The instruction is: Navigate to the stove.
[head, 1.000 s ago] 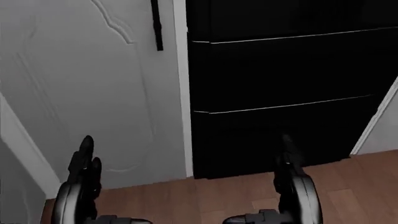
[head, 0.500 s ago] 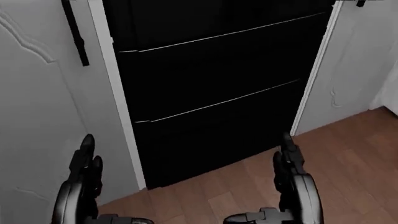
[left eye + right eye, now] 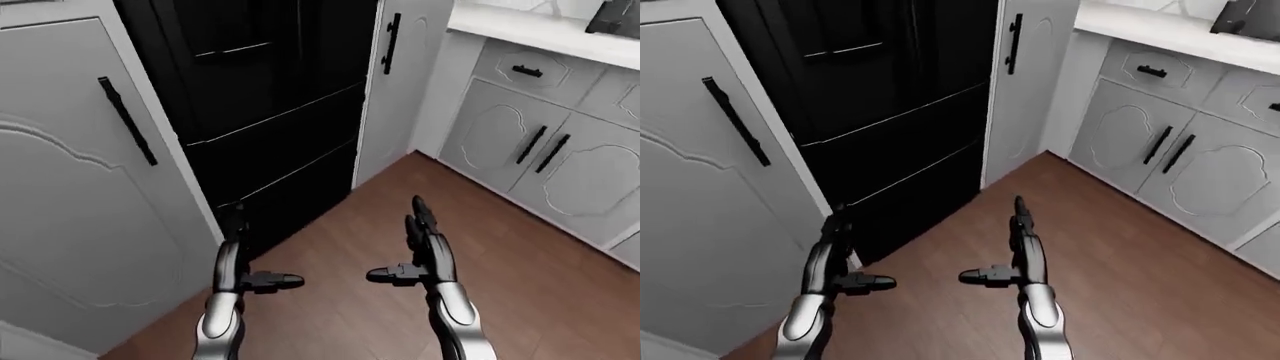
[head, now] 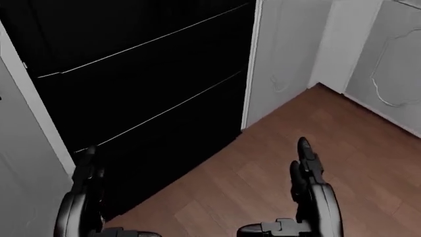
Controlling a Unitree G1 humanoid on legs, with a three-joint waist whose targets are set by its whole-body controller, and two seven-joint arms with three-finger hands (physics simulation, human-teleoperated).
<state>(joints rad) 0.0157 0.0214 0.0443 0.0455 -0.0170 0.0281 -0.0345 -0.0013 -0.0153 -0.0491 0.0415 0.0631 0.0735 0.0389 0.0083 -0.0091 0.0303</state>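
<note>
Stove possibly the dark corner [image 3: 612,16] at 1 o'clock; camera has swung right since earlier. Left hand [image 3: 240,271] and right hand [image 3: 422,259] released, empty.

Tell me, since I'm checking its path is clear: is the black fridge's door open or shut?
Shut: the black fridge has panels flush with the white cabinets beside it.
</note>
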